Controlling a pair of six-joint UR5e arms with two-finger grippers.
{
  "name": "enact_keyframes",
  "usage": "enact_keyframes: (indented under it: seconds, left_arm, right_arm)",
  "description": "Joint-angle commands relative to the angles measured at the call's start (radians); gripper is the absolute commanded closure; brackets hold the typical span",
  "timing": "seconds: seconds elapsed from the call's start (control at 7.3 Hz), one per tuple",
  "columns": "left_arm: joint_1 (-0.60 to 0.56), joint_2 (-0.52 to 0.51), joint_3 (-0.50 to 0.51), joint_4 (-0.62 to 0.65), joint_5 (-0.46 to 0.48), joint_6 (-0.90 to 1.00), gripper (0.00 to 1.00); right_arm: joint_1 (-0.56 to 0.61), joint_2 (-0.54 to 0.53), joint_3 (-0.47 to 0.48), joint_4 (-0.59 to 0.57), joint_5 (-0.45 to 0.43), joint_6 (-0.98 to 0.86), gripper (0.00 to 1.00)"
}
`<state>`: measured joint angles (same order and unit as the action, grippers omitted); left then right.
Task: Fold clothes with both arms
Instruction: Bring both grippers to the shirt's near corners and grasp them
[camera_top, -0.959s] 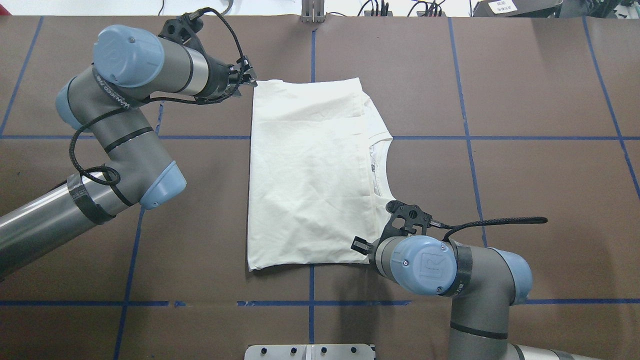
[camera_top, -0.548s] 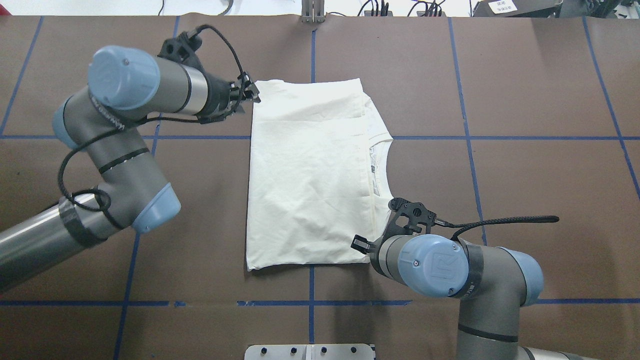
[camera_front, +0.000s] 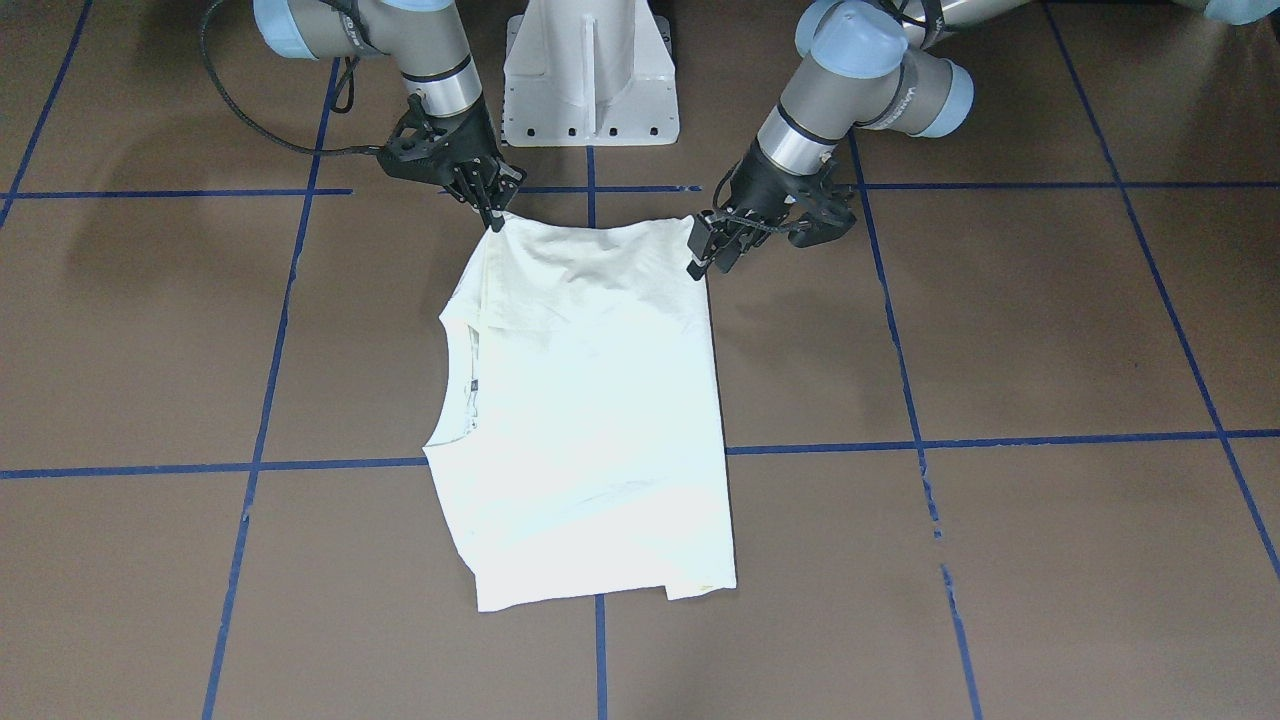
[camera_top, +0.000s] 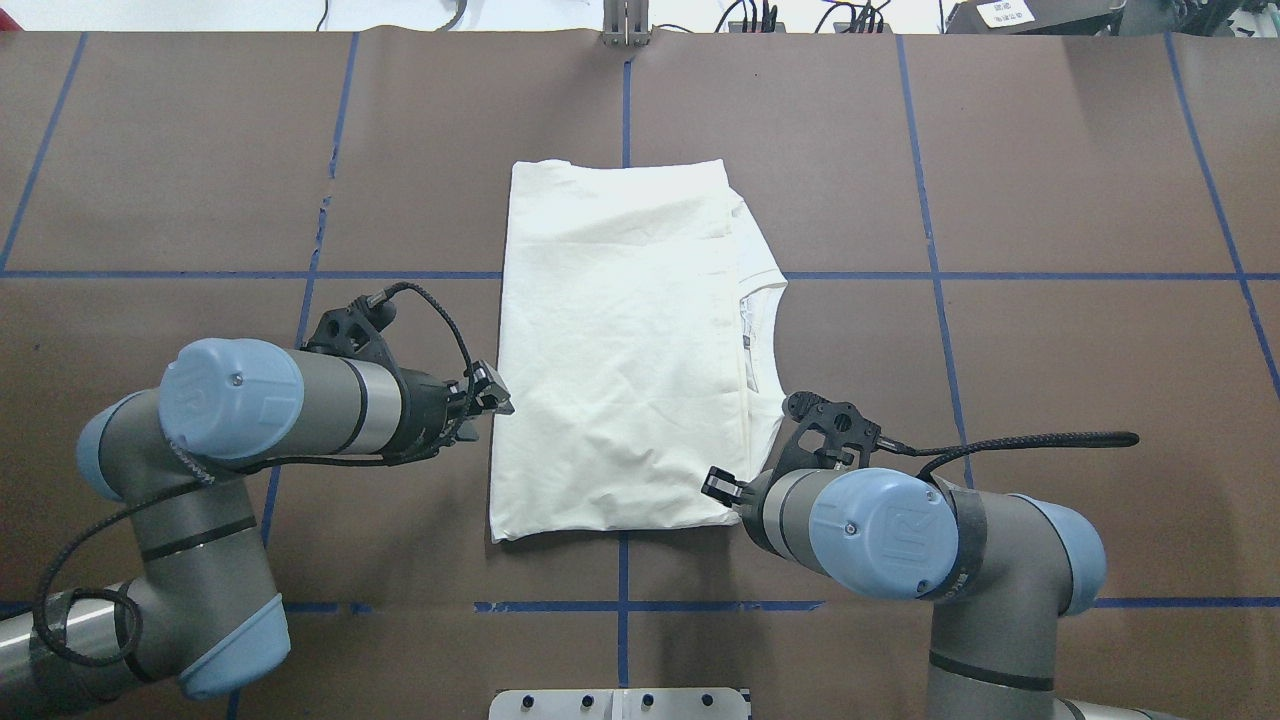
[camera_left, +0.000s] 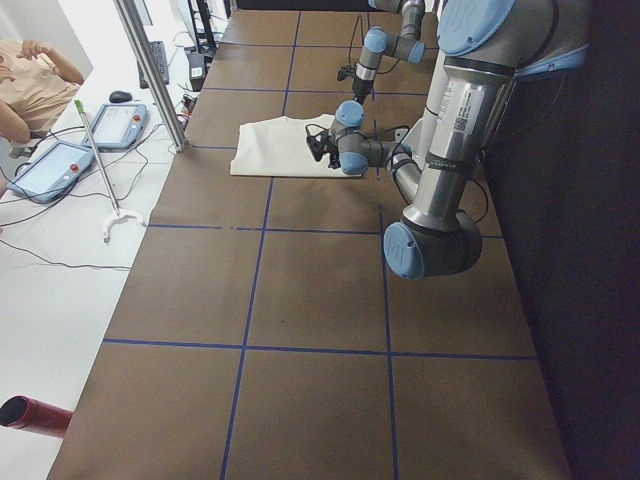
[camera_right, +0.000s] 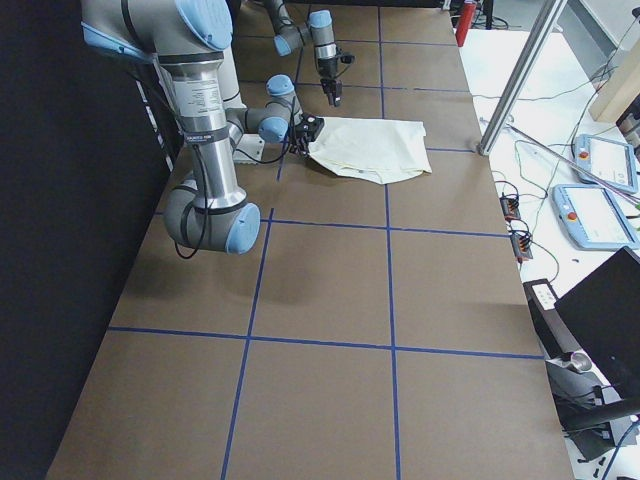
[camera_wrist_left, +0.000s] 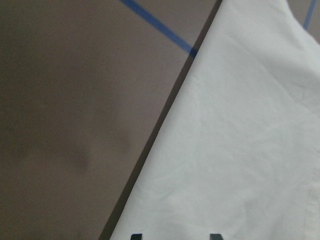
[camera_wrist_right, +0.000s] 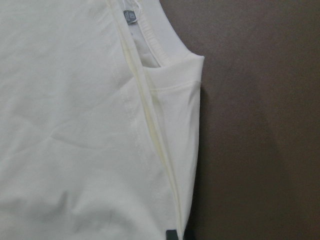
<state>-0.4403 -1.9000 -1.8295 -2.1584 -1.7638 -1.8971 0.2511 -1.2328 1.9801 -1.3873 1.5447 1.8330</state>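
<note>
Folded T-shirt (camera_top: 620, 340) flat on the table (camera_top: 1050, 350). My right gripper (camera_front: 494, 217) pinches its near collar-side corner; my left gripper (camera_front: 706, 252) hovers, jaws spread, at the opposite edge. I should grip the matching near corner, then lift both evenly.

A brown table (camera_top: 1050, 150) is crossed by blue tape lines (camera_top: 1050, 274). A white pedestal (camera_front: 590, 70) is seen at 12 o'clock in the exterior front-facing view. Two pendants (camera_left: 115, 125) are laid at 10 o'clock in the exterior left view, near a person (camera_left: 30, 85).
</note>
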Motion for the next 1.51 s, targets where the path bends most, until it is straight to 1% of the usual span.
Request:
enact_keyframes:
  seconds: [0.0,0.27,0.55,0.82,1.1,1.23,1.37]
  left_arm:
    - [0.07,0.004,0.001,0.032,0.016,-0.049,0.43]
    - [0.109,0.004,0.007,0.06,0.044,-0.05,0.45]
    - [0.109,0.004,0.006,0.06,0.044,-0.051,0.51]
    - [0.114,0.013,0.007,0.061,0.044,-0.051,0.51]
    - [0.123,0.01,0.0,0.106,0.044,-0.051,0.51]
    - [0.124,0.007,0.001,0.107,0.044,-0.051,0.58]
    - [0.139,0.01,0.003,0.107,0.044,-0.057,0.6]
  right_arm:
    - [-0.001,0.001,0.0,0.001,0.0,0.0,1.0]
    - [-0.001,0.001,0.0,0.001,0.0,0.0,1.0]
    - [0.0,0.001,0.002,0.001,0.0,0.003,1.0]
    - [0.001,0.001,0.003,0.001,-0.002,0.009,1.0]
    - [0.001,0.003,0.003,0.001,-0.002,0.009,1.0]
    - [0.001,0.003,0.003,0.001,-0.002,0.009,1.0]
    - [0.001,0.003,0.002,0.001,0.0,0.009,1.0]
